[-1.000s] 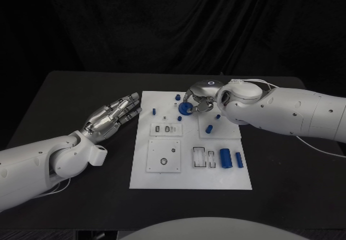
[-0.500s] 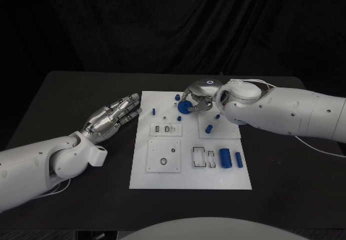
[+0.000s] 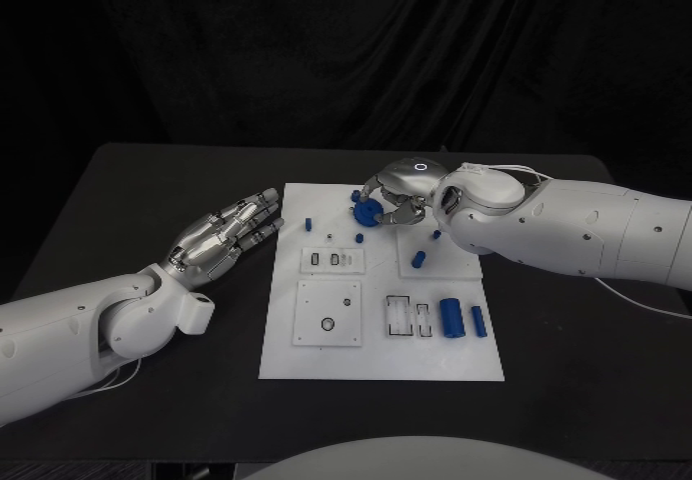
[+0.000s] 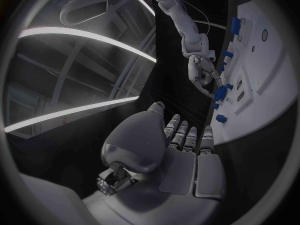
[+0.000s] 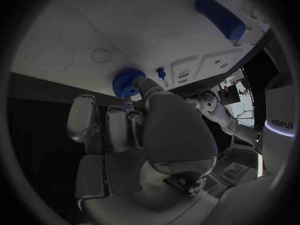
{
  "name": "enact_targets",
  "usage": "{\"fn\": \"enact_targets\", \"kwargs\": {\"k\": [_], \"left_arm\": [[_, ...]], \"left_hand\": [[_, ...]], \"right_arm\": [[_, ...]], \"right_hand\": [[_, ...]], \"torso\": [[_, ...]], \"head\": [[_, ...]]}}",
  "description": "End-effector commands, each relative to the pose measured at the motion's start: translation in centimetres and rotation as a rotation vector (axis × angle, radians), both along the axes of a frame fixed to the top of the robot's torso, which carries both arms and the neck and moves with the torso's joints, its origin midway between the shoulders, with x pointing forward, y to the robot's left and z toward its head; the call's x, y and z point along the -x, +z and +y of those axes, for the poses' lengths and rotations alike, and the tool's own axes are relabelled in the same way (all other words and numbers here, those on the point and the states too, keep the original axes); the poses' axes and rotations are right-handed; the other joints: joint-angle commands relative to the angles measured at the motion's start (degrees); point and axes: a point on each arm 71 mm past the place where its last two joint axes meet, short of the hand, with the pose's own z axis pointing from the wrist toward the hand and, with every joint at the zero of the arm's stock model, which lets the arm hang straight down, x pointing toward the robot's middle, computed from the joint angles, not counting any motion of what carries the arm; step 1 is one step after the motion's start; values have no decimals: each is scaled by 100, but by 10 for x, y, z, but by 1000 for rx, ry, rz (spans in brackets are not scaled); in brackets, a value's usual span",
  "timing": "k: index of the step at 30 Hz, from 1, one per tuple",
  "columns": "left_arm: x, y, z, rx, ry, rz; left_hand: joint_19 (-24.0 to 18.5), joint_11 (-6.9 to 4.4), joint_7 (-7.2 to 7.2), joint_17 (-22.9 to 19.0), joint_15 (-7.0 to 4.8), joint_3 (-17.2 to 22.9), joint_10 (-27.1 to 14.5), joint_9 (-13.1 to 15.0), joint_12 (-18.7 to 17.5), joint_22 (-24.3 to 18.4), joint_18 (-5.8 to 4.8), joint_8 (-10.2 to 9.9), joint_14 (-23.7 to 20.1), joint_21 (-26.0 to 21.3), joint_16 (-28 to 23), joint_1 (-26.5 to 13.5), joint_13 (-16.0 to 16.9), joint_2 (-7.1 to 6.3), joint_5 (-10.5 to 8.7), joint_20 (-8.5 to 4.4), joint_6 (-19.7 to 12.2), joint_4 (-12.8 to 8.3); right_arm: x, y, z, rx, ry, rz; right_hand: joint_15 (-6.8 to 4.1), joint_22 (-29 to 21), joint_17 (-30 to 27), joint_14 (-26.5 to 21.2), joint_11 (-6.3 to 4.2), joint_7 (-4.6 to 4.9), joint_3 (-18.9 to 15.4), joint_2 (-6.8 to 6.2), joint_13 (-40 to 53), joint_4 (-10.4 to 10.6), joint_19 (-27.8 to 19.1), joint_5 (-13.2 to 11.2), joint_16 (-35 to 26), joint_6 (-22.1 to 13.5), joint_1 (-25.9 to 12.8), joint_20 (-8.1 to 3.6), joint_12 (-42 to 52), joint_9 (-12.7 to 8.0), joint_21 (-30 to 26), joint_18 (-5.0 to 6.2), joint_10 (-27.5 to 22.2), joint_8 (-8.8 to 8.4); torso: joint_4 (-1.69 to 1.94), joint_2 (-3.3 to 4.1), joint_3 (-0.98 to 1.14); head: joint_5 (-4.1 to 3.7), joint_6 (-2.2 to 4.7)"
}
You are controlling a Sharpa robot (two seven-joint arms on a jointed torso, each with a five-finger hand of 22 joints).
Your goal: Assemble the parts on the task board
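Blue round part (image 3: 369,212) sits pinched in the right hand (image 3: 397,196), over the far end of the task board (image 3: 381,350). Left hand (image 3: 224,232) hovers, fingers apart and holding nothing, above the worktop (image 3: 144,190) just beside the board's near-left edge, so the right is nearer.

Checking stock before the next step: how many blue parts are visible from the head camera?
8: a round one in the right hand's fingers, one at the far edge, one far-left, a small one just in front of the round one, two mid-right, two near-right. The right arm may hide others.
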Motion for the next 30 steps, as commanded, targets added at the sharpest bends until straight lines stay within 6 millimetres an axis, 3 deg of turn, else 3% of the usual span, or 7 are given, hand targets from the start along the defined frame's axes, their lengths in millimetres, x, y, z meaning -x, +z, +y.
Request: {"fn": "enact_targets", "kwargs": {"k": [1, 30], "left_arm": [[1, 5, 0, 58, 5, -48], [0, 4, -1, 55, 3, -44]], "left_hand": [[-1, 20, 6, -7, 57, 19, -13, 4, -27, -9, 29, 17, 1, -24, -35, 54, -9, -10, 29, 32, -28, 3], [1, 22, 7, -6, 61, 49, -10, 5, -22, -8, 29, 17, 5, -23, -33, 55, -7, -8, 32, 36, -30, -8]], "right_arm": [[3, 4, 3, -30, 31, -55], [5, 6, 3, -41, 39, -65]], "right_hand": [[-38, 705, 385, 95, 1, -1, 37, 0, 981, -7, 39, 26, 30, -52, -74, 7, 31, 1499, 35, -7, 36, 1125], [-41, 716, 387, 102, -4, -7, 91, -11, 978, -17, 47, -11, 31, 3, -77, 5, 29, 1526, 33, -6, 34, 1179]], "torso": [[2, 4, 3], [-7, -4, 1]], "head": [[22, -20], [47, -60]]}}
